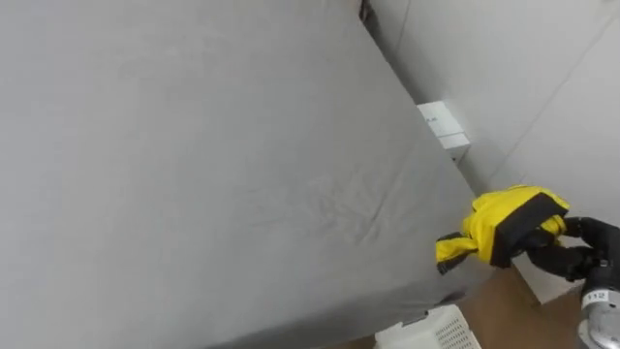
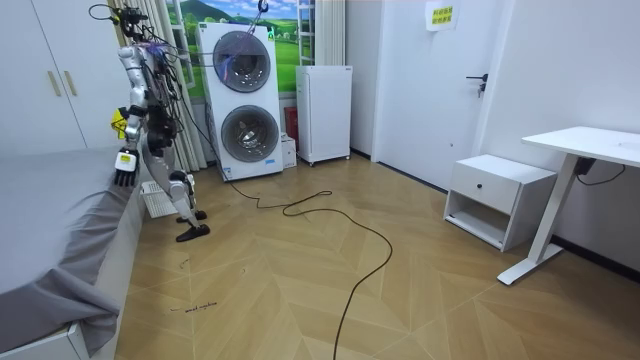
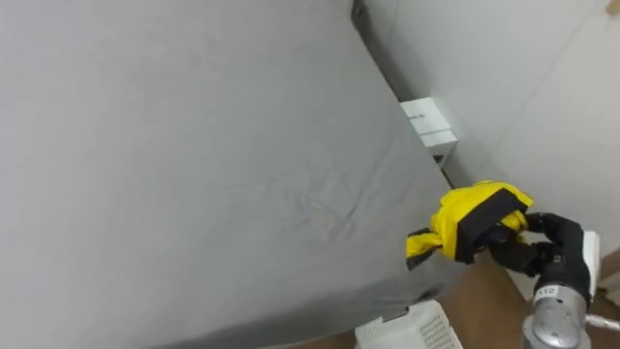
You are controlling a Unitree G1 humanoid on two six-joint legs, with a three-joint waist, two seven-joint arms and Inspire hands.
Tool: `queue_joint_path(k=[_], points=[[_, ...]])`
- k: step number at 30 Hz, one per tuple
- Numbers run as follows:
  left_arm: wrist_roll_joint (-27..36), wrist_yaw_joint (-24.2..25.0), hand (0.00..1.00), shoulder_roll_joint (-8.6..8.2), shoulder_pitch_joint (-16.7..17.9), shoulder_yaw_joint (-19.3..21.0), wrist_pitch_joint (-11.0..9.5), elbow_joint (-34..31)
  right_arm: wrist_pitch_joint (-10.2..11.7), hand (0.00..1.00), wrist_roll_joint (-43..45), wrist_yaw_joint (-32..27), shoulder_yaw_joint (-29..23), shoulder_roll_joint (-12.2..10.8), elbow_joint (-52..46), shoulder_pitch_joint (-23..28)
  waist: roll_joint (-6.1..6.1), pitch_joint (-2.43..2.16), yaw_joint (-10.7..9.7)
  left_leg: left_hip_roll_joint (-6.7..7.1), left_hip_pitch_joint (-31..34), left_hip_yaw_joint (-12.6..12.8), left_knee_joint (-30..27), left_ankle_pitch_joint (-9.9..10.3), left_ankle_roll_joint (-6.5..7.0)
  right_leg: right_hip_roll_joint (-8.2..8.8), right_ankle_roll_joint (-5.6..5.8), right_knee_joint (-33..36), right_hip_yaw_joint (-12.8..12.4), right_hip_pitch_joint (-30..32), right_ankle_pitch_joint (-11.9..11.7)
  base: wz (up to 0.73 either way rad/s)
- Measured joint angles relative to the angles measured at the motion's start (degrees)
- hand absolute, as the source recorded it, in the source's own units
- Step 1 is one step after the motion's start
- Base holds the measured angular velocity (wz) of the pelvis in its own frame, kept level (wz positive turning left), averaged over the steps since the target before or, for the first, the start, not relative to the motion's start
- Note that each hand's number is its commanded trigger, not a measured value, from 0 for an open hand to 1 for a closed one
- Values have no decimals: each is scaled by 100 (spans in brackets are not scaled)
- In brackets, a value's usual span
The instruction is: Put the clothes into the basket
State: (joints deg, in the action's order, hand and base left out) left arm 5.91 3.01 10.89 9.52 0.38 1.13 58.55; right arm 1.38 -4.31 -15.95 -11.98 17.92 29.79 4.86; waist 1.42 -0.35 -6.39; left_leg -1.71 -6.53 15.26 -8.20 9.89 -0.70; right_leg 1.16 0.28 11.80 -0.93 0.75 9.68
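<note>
A yellow and black garment (image 1: 504, 225) hangs bunched in my right hand (image 1: 572, 254), whose fingers are curled round it. It is held just off the right edge of the grey bed (image 1: 194, 145), above the floor. A white slatted basket (image 1: 436, 332) stands on the floor below the bed's edge, lower and to the left of the garment. In the room view I stand by the bed's side with the garment (image 2: 119, 126) at chest height and the basket (image 2: 156, 200) at my feet. My left hand (image 2: 124, 172) hangs down beside the bed, fingers relaxed.
A small white box (image 1: 444, 124) sits against the wall beyond the bed. In the room view a stacked washer and dryer (image 2: 245, 100) and a white cabinet (image 2: 323, 112) stand behind me. A nightstand (image 2: 497, 198) and desk (image 2: 590, 145) are far off.
</note>
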Motion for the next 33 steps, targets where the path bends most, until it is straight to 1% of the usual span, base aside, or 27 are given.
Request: queue_joint_path(k=[1, 2, 3, 4, 6, 7, 8, 9, 10, 12, 13, 14, 15, 16, 17, 19, 20, 21, 22, 23, 24, 26, 27, 29, 30, 31, 33], points=[[-23, 0, 0, 1, 12, 0, 17, 0, 0, 100, 21, -22, -86, -27, 1, 113, -36, 8, -9, -33, -25, 32, 0, 59, -32, -43, 0, 1, -60, 7, -6, -32], [-42, 0, 0, 1, 30, 1, 34, 1, 0, 100, 32, -26, -118, -41, 0, 167, -49, 15, -39, -52, -27, 38, -1, 92, -28, -62, -1, 4, -70, 19, -9, -20], [-53, 2, 0, 1, 47, 0, 52, 1, -1, 100, 58, -27, -171, -74, 3, 259, -86, 33, -133, -66, -20, 40, -1, 129, -30, -79, -1, 24, -97, 44, -11, -9], [-56, 2, 0, 1, 47, 0, 64, 1, -2, 100, 81, -29, -196, -97, 3, 297, -88, 43, -145, -63, -15, 49, -1, 129, -30, -80, 0, 46, -120, 69, -9, -23], [-54, 4, 0, 3, 63, 0, 113, 43, -3, 100, 165, -25, -344, -252, 54, 350, -79, 59, -247, -66, -11, 191, -2, 129, -30, -107, 0, 133, -259, 184, -15, -37], [-58, 4, 0, 4, 68, 0, 128, 60, -3, 100, 161, -25, -345, -267, 78, 366, -81, 58, -290, -66, -9, 201, -2, 129, -30, -116, 1, 133, -292, 194, -17, -31], [-52, 3, 0, 4, 70, -1, 159, 65, -3, 100, 159, -30, -369, -283, 124, 391, -110, 50, -331, -68, -7, 265, -2, 129, -30, -133, 2, 147, -380, 237, -29, -29], [-41, 5, 0, 4, 69, -2, 188, 83, -3, 100, 158, -35, -419, -283, 178, 403, -122, 59, -360, -71, 2, 361, -2, 129, -30, -154, 10, 147, -451, 272, -49, -35], [-32, 14, 0, 8, 72, -5, 197, 144, 2, 100, 155, -51, -477, -284, 269, 404, -144, 54, -425, -71, 15, 419, -2, 130, -31, -165, 19, 146, -525, 306, -57, -27], [15, 30, 0, 8, 72, -10, 213, 193, 2, 100, 162, -90, -558, -283, 410, 412, -201, 47, -480, -76, 33, 534, -2, 146, -31, -180, 28, 146, -565, 355, -81, -19], [14, 35, 0, 8, 72, -13, 218, 213, 2, 100, 168, -104, -576, -281, 474, 411, -215, 51, -505, -80, 46, 536, -2, 160, -31, -191, 30, 145, -584, 379, -85, -20], [3, 38, 0, 9, 77, -55, 230, 220, 3, 100, 200, -106, -639, -280, 614, 391, -312, 17, -542, -108, 98, 580, -2, 226, -19, -231, 36, 164, -623, 448, -99, -18], [-3, 39, 0, 9, 92, -102, 230, 216, 2, 100, 222, -93, -690, -279, 741, 354, -342, 51, -594, -116, 146, 627, -2, 264, 5, -244, 39, 224, -641, 553, -101, -20], [-3, 39, 0, 8, 98, -133, 230, 212, 1, 100, 226, -83, -719, -279, 787, 347, -353, 45, -612, -111, 202, 658, -3, 268, 12, -240, 42, 264, -655, 633, -102, -24], [-18, 38, 0, 9, 84, -179, 229, 209, 2, 100, 222, -52, -728, -270, 865, 307, -410, 40, -627, -88, 300, 684, -9, 270, 17, -229, 51, 386, -696, 765, -105, -25], [-55, 12, 0, 11, 35, -185, 229, 212, 0, 100, 232, 40, -734, -260, 1168, 156, -481, 34, -696, -58, 467, 736, -26, 268, 20, -221, 66, 510, -767, 1026, -117, -22], [-48, 5, 0, 11, 29, -191, 227, 215, 0, 100, 238, 59, -734, -259, 1249, 98, -496, 40, -711, -57, 507, 774, -46, 268, 21, -223, 67, 513, -788, 1076, -118, -19], [-42, -4, 0, 9, 7, -245, 227, 224, 3, 100, 247, 67, -732, -244, 1401, -16, -532, 53, -738, -58, 596, 818, -93, 268, 21, -232, 80, 527, -843, 1165, -136, -19], [-37, -3, 0, 6, -47, -317, 222, 230, 6, 100, 256, 69, -732, -192, 1567, -163, -589, 78, -748, -55, 690, 829, -130, 272, 27, -232, 90, 541, -877, 1261, -152, -16], [-19, -1, 0, 2, -76, -379, 218, 233, 9, 100, 256, 69, -732, -143, 1655, -244, -644, 85, -755, -55, 745, 828, -134, 283, 45, -238, 98, 543, -892, 1328, -158, -11], [21, 2, 0, -5, -126, -500, 217, 236, 9, 100, 262, 69, -732, -35, 1757, -378, -746, 78, -780, -48, 878, 828, -130, 310, 101, -254, 115, 582, -933, 1485, -171, -6], [21, 3, 0, -24, -217, -541, 209, 238, 9, 100, 342, 63, -732, 112, 1844, -579, -840, 101, -794, 9, 1080, 836, -133, 282, 145, -230, 135, 719, -991, 1754, -182, -9], [19, 2, 0, -32, -260, -564, 210, 256, 8, 100, 460, 55, -732, 201, 1893, -678, -931, 69, -770, 34, 1169, 881, -132, 269, 163, -222, 141, 806, -1032, 1902, -179, -14], [20, -1, 0, -31, -295, -606, 211, 321, 10, 100, 461, 49, -731, 249, 1936, -834, -949, 77, -732, 41, 1250, 974, -136, 261, 166, -231, 141, 886, -1087, 2053, -179, -19], [21, -1, 0, -30, -333, -634, 217, 351, 40, 35, 457, 34, -717, 252, 1996, -904, -955, 73, -735, 39, 1299, 971, -145, 258, 165, -233, 139, 889, -1090, 2104, -178, -9], [28, -2, 0, -26, -380, -699, 211, 381, 65, 0, 453, 31, -710, 252, 2114, -989, -957, 72, -733, 40, 1333, 971, -148, 246, 166, -232, 136, 891, -1091, 2140, -179, 0], [41, 4, 0, -29, -446, -808, 173, 455, 66, 0, 459, 21, -678, 252, 2320, -1099, -951, 75, -725, 39, 1365, 970, -163, 245, 166, -230, 135, 897, -1091, 2169, -178, 0]])
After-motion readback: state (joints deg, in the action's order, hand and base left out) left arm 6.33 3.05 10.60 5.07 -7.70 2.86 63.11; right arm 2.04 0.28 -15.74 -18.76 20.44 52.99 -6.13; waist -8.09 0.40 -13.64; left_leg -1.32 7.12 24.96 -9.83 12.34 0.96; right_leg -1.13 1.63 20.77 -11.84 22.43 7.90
